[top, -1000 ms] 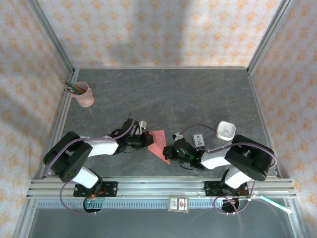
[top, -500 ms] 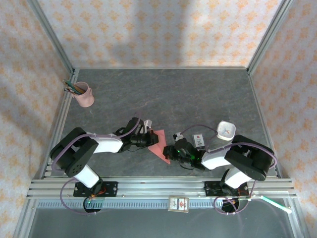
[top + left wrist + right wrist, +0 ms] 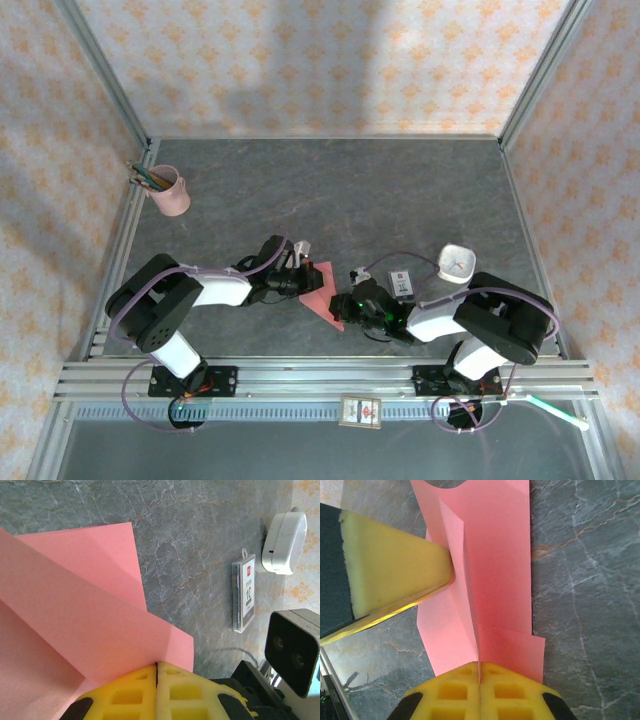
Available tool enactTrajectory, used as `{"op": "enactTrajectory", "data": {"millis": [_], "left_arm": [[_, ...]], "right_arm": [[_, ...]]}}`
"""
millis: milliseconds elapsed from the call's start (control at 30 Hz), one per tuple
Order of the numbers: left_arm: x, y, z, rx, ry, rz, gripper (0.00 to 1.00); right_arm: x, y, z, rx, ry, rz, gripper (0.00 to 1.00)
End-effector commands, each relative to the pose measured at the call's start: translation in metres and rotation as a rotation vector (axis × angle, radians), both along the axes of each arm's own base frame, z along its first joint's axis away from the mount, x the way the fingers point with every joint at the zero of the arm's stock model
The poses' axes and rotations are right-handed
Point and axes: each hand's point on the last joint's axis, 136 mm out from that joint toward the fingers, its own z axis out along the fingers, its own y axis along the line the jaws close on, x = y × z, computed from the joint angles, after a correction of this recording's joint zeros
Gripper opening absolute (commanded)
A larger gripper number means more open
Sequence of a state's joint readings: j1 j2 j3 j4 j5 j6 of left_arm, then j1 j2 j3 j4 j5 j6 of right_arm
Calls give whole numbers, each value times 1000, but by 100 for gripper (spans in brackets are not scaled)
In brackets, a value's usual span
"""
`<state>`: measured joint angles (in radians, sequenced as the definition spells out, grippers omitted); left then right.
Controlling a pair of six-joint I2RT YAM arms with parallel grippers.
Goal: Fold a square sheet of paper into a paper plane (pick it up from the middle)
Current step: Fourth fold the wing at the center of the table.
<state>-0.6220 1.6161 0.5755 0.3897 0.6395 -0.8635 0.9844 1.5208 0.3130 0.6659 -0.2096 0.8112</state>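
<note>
Two closed grips touched the pink paper [image 3: 322, 295] at the front of the counter [image 3: 400, 190], between the arms: left pincer [image 3: 156, 666] pressed on the fold and right pincer [image 3: 480, 666] pinched an edge. Early folds showed; most shaping seemingly remained.

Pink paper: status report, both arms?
Both shut: left end effector pressing on the fold of the pink paper, right end effector pinching an edge. Paper creased, partly folded. Nearby small box sits apart, to its right.
</note>
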Motion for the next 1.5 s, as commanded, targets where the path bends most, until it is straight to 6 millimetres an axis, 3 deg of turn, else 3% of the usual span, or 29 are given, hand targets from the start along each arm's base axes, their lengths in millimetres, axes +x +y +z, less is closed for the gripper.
{"op": "enactTrajectory", "data": {"millis": [0, 867, 1467], "left_arm": [[5, -3, -2, 15, -19, -9, 8], [1, 13, -28, 96, 11, 17, 7], [14, 21, -13, 67, -21, 50, 8]], "right_arm": [[3, -5, -2, -19, -4, -19, 4], [3, -4, -5, -40, 8, -13, 4], [3, -4, -8, -46, 17, -13, 4]]}}
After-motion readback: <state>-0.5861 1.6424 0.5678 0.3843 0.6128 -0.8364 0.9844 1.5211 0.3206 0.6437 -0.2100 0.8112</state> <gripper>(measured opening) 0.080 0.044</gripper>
